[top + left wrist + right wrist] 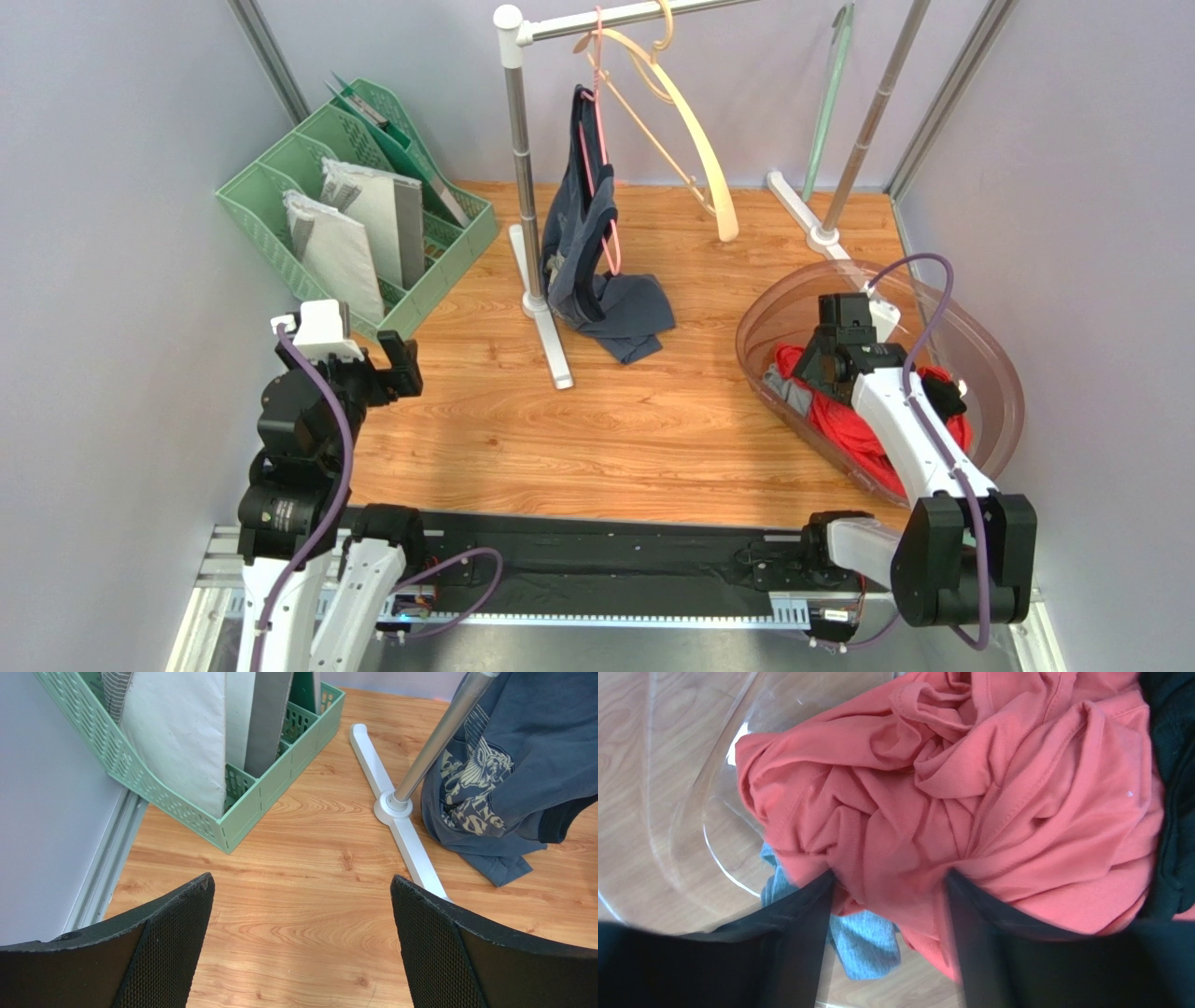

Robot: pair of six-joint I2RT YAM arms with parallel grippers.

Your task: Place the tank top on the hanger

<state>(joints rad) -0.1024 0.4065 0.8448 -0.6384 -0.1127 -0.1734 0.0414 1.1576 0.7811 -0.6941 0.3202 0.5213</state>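
Note:
The red tank top point(856, 420) lies crumpled in a clear plastic bowl point(982, 350) at the right. In the right wrist view it point(990, 784) fills most of the frame. My right gripper point(817, 370) reaches down into the bowl. Its jaws point(889, 878) are open and press into the cloth, with a fold of red fabric bunched between them. The cream hanger point(687, 126) hangs by its hook from the rail at the back. My left gripper point(407, 367) is open and empty over the bare wood at the left point(302, 889).
A navy top point(589, 224) on a thin pink hanger point(606, 154) hangs from the rail post point(522, 154), its hem on the table. A mint green hanger point(831, 98) hangs at the back right. A green file rack point(351, 210) stands back left. A small grey-blue cloth point(864, 941) and a black garment point(1176, 777) share the bowl.

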